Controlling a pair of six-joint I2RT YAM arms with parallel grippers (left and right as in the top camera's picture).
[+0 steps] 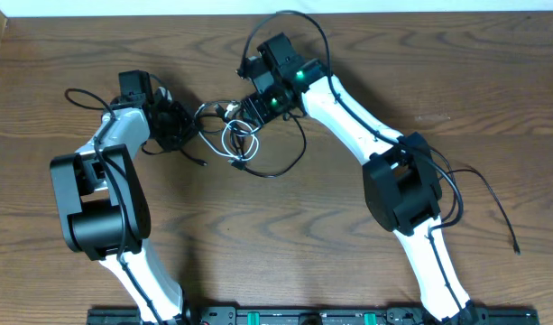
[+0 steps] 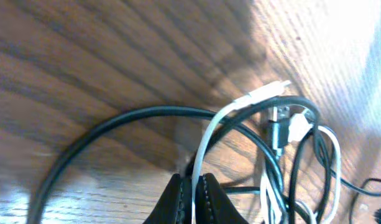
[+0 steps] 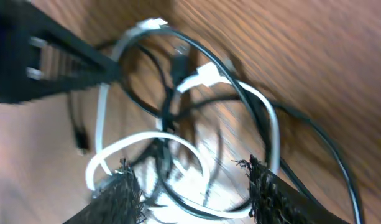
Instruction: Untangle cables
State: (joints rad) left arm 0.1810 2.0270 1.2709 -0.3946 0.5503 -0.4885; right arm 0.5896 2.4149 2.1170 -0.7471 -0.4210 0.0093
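Cables (image 1: 243, 143) lie, apparently heaped, between left pincer (image 1: 191, 132) and right pincer (image 1: 239, 111).

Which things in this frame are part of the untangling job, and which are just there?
Job: white cable; black cables; left pincer, shut on the white cable; right pincer, open astride both.
Not the job: wooden table; arms' own thick black cords.

Overhead first: you're looking straight down at the table (image 1: 366, 63) from well above, both arms reaching up-frame from the bottom edge. Left wrist view sits low and very close, left gripper (image 2: 193, 193) at the bottom edge, facing the cables (image 2: 277, 134). Right wrist view is just as tight and blurred, right gripper (image 3: 193, 190) along the bottom. All three share that one tangle.
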